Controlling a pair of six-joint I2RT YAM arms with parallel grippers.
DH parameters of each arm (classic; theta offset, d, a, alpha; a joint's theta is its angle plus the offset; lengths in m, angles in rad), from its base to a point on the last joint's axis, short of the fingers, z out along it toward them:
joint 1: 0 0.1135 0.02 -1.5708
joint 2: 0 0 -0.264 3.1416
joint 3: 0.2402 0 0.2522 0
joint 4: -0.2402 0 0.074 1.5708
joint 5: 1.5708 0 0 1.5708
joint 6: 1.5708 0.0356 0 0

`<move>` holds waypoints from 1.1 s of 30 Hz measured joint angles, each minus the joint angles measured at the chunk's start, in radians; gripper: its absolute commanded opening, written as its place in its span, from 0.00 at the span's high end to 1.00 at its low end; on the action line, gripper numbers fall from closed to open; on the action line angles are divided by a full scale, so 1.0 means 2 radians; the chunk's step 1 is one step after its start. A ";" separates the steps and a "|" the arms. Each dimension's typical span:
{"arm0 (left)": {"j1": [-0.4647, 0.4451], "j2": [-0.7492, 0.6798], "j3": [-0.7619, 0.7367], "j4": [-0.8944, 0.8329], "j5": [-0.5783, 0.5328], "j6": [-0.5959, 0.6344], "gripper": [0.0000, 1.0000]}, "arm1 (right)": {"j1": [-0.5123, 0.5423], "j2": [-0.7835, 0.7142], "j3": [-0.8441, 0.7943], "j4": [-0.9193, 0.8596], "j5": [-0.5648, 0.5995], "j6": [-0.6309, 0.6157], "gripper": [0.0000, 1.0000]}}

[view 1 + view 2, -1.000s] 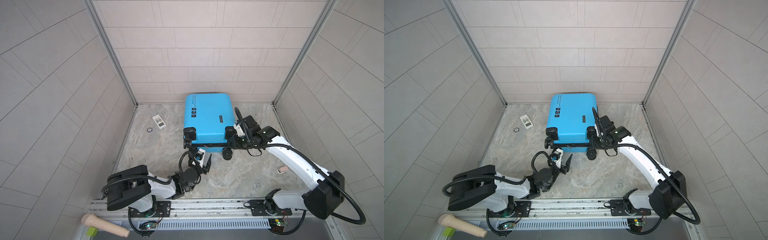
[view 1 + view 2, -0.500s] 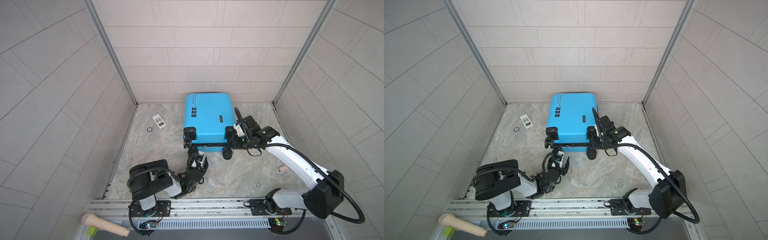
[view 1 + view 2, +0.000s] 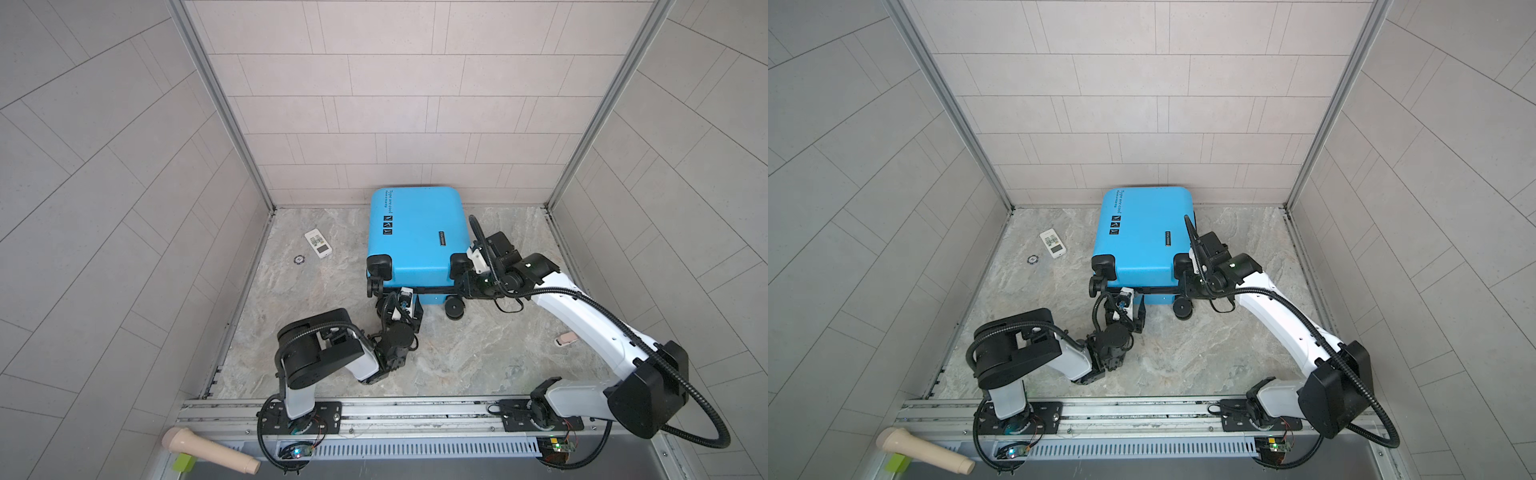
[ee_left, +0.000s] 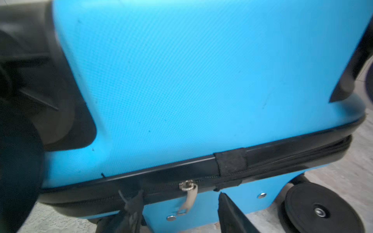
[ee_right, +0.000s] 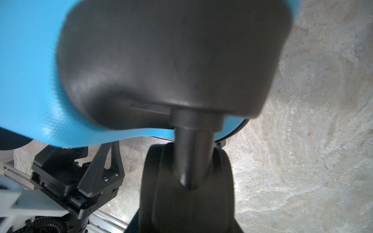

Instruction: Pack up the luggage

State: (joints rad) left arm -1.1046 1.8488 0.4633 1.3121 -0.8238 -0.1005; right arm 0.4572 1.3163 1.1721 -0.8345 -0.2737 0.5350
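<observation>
The luggage (image 3: 415,232) (image 3: 1142,237) is a bright-blue hard-shell suitcase lying flat and closed near the back wall, wheels toward me. My left gripper (image 3: 405,303) (image 3: 1127,309) is at its near edge, by the black zipper band. In the left wrist view the metal zipper pull (image 4: 188,198) hangs between the two black fingers (image 4: 232,213), which stand apart; the left gripper (image 4: 179,201) is open. My right gripper (image 3: 463,282) (image 3: 1187,286) is at the suitcase's near right corner, shut on the upper black wheel (image 5: 187,181), which fills the right wrist view.
A white remote-like item (image 3: 318,244) and a small dark ring (image 3: 298,259) lie on the stone floor to the left. A small pinkish piece (image 3: 566,340) lies at the right. The lower wheel (image 3: 455,309) rests on the floor. Tiled walls enclose three sides.
My left arm has folded in and its gripper has moved up to the suitcase's near edge, with the fingers closer together. The right arm and suitcase have not moved.
</observation>
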 measured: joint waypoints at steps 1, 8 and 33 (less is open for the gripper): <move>0.002 0.003 0.002 0.000 -0.002 -0.001 0.43 | 0.000 0.000 0.000 0.000 0.000 0.000 1.00; 0.004 0.013 0.015 0.000 -0.014 -0.004 0.50 | 0.000 0.000 0.000 0.001 -0.002 0.000 1.00; 0.055 -0.055 -0.051 -0.002 0.130 -0.012 1.00 | -0.010 0.001 -0.003 0.019 -0.013 -0.003 1.00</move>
State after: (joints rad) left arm -0.9939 1.7386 0.3611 1.3090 -0.5632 -0.1242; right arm 0.4381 1.3174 1.1660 -0.7971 -0.3000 0.5285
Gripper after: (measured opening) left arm 0.046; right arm 0.408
